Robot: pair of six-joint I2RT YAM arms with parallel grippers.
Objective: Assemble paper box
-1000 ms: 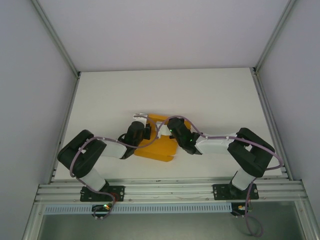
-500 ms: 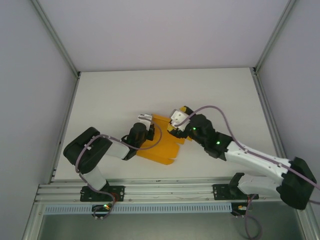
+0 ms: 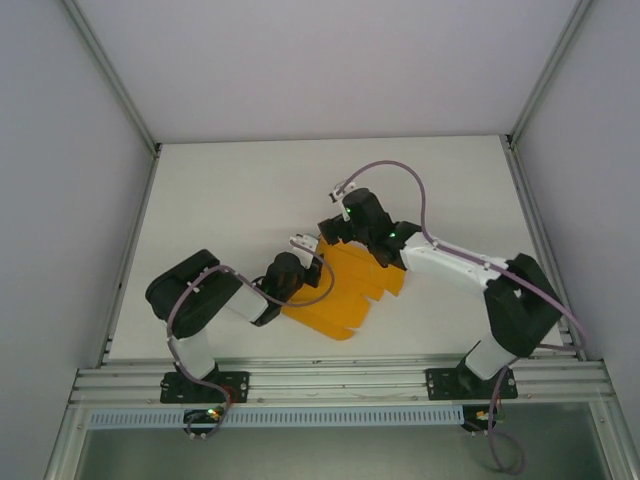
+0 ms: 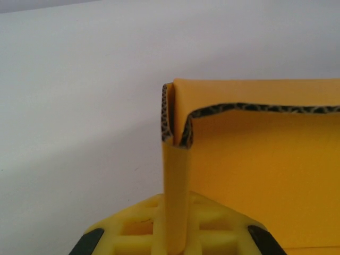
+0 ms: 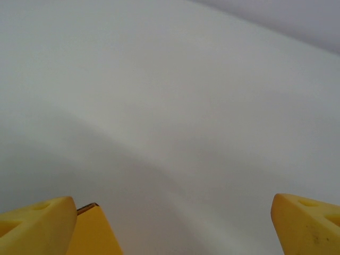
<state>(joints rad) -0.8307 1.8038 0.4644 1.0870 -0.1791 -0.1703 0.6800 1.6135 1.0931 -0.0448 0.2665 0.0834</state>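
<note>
Orange-yellow paper box (image 3: 350, 295) on white worktop (image 3: 230, 190), partly folded; doubled flap (image 4: 175, 175) pinched in left pincer (image 4: 175, 234); right pincer (image 5: 170, 223) spread wide beside it.

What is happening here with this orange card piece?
Two robot arms are assembling a paper box on the table. The left arm has its jaws shut on an upright folded flap of it. The right arm has its jaws open by the box's far edge, holding nothing. The box is only partly folded.
</note>
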